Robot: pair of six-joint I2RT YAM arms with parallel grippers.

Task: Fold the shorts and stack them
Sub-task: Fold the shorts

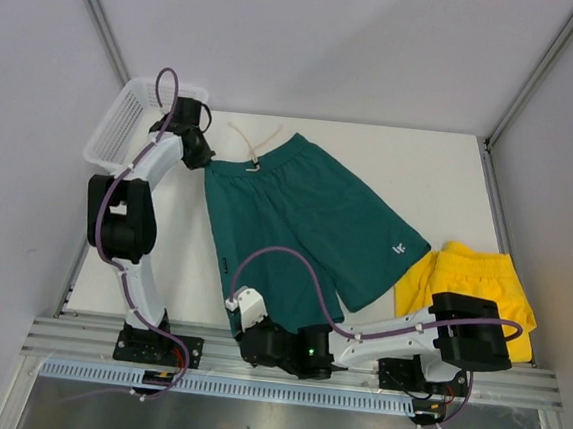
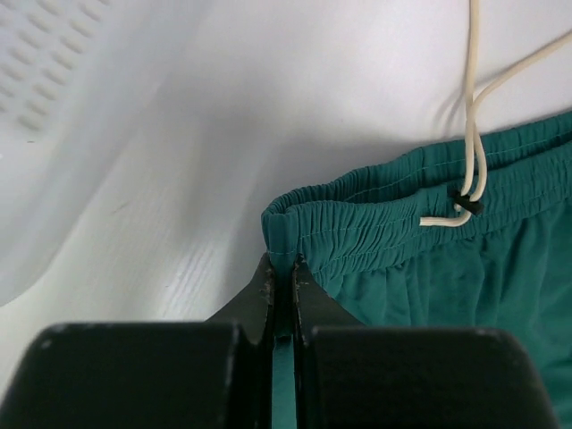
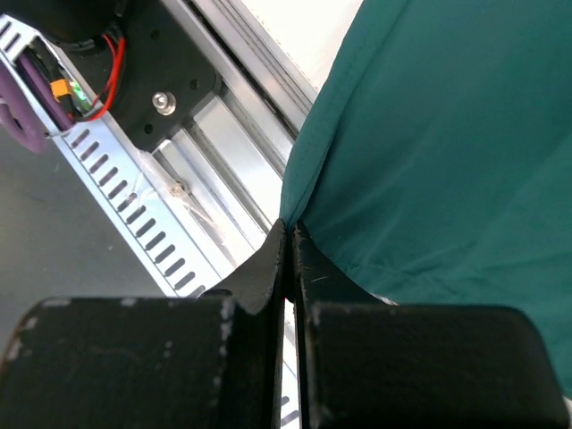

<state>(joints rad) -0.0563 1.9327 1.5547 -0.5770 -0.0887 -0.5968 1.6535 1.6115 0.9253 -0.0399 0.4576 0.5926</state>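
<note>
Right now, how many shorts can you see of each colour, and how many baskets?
Green shorts: 1
Yellow shorts: 1
White basket: 1
Total: 3

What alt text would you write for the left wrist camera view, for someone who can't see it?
The left gripper is shut on the dark teal shorts at the corner of their elastic waistband, seen close up. A pale drawstring runs from the waistband across the white table, and a blurred white mesh basket fills the upper left.
</note>
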